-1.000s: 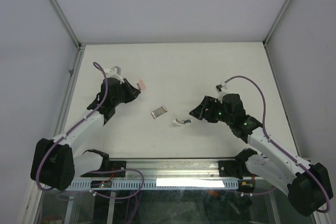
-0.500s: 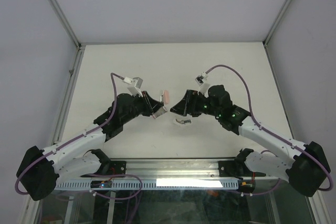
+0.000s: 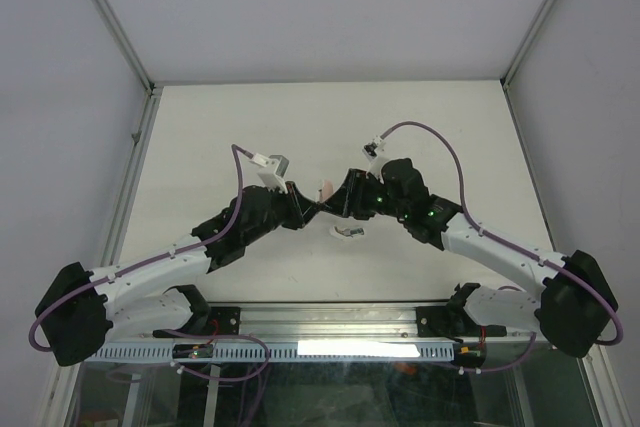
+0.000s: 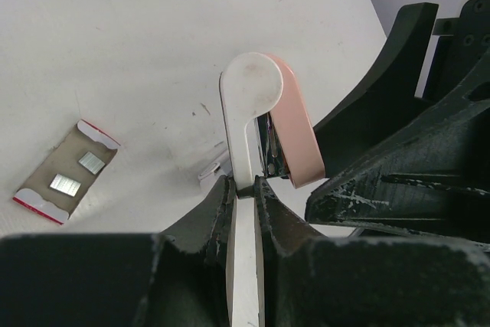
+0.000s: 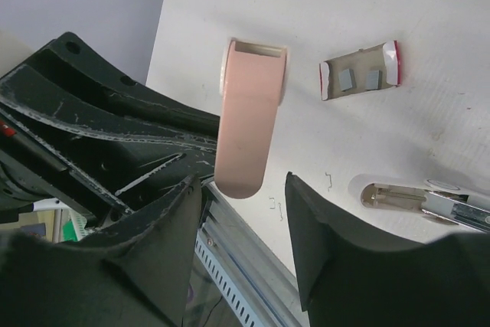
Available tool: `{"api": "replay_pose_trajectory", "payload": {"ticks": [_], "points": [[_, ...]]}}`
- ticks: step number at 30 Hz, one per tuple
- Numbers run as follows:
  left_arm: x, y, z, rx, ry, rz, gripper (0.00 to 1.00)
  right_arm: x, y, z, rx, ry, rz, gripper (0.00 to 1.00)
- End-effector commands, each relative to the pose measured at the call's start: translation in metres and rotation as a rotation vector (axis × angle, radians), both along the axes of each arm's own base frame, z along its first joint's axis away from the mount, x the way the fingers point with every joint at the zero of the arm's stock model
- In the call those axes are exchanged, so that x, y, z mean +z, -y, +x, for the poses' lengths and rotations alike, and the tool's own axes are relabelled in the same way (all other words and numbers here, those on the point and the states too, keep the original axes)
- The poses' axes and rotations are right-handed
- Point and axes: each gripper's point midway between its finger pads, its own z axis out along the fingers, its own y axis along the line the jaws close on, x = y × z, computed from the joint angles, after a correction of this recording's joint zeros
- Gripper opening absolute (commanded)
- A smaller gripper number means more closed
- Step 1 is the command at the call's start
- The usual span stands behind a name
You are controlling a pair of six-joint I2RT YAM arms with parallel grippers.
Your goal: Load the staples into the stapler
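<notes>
My left gripper (image 4: 243,188) is shut on the white base of the stapler (image 4: 249,89) and holds it off the table at the middle (image 3: 325,189). Its pink lid (image 4: 295,135) is swung away from the base. My right gripper (image 5: 243,189) is open, with its jaws either side of the pink lid's tip (image 5: 246,128), not touching it. The staples (image 4: 65,183) are small silvery strips lying in a flattened brown cardboard tray with red-and-white ends (image 5: 360,74). In the top view my left arm hides the tray.
A white part with a metal channel (image 5: 421,198) lies on the table near the front, also seen in the top view (image 3: 348,234). A few loose staples (image 5: 328,180) lie beside it. The metal rail (image 3: 330,322) runs along the near edge.
Both arms have swung in to the middle. My left gripper carried the stapler in from the back left, and my right gripper has come up to its pink lid.
</notes>
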Motion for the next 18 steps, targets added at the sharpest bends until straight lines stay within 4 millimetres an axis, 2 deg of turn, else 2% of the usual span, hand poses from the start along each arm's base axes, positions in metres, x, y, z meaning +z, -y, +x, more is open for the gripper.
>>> {"api": "replay_pose_trajectory", "payload": {"ticks": [1,9,12,18], "points": [[0.047,0.013,0.008,-0.001,0.109,-0.099,0.0,0.027,-0.007,0.015,-0.041,0.061,0.047,0.49],[0.042,0.015,0.003,-0.038,0.125,-0.072,0.0,0.023,-0.005,0.018,-0.063,0.059,0.033,0.43],[0.039,0.016,0.001,-0.052,0.125,-0.063,0.0,0.024,-0.004,0.019,-0.069,0.068,0.033,0.37],[0.033,0.016,-0.002,-0.073,0.131,-0.038,0.0,0.026,0.0,0.019,-0.069,0.091,0.024,0.14]]}}
